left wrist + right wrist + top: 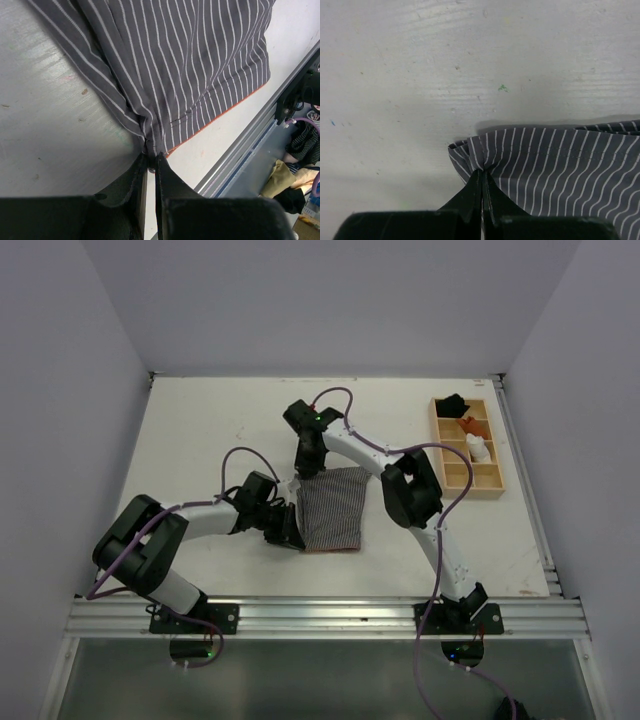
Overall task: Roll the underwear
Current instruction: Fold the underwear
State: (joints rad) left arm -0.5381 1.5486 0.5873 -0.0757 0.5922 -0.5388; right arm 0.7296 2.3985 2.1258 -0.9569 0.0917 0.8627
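left edge of the underwear [335, 508] pinched at both corners, roll not yet started

nearest, the left gripper [151, 157] is clamped on the near left corner of the garment, which lies flat on the table [200, 435] between the arms; farther back, the right gripper [482, 172] is closed on its far left corner. to roll well, i judge both corners should lift only slightly and travel rightward together, level, so the first turn comes out tight and straight.
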